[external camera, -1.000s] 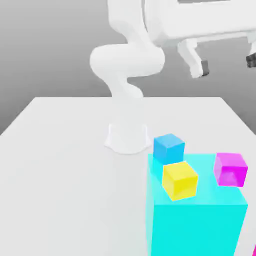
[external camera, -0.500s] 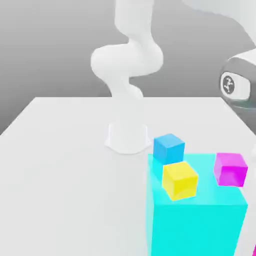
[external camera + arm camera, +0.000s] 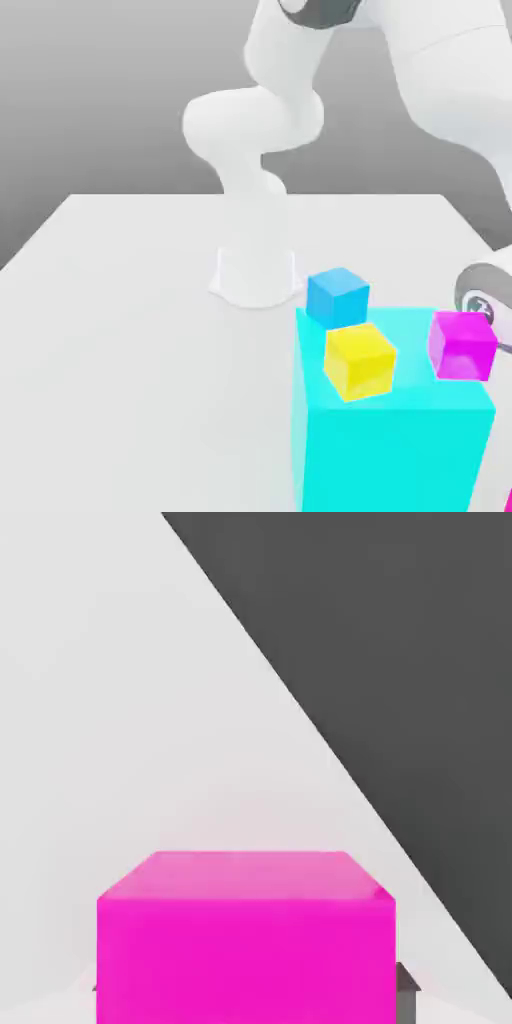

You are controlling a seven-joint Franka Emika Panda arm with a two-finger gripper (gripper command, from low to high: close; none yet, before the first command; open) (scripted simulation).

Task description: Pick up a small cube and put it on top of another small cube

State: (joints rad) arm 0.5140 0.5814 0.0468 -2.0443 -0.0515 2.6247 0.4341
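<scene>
A magenta cube [image 3: 462, 345] sits at the exterior view's right, against the right edge of a big cyan block [image 3: 395, 440]. My gripper [image 3: 482, 300] has come down right behind and partly above it, half hidden by the cube. In the hand view the magenta cube [image 3: 245, 937] is very close and centred under the hand. A yellow cube [image 3: 359, 360] shows against the cyan block's top, and a blue cube [image 3: 338, 296] lies just behind that block's far left corner. Whether the yellow and magenta cubes rest on the block I cannot tell.
The arm's white base [image 3: 255, 275] stands mid-table behind the blue cube. The white table [image 3: 120, 300] stretches wide to the exterior view's left. In the hand view the table's edge runs diagonally, with dark floor [image 3: 400, 662] beyond it.
The arm has swung down from high at the exterior view's upper right, and the hand now sits low beside the magenta cube. The blue and yellow cubes have kept their places, but the magenta cube has shifted slightly toward the front.
</scene>
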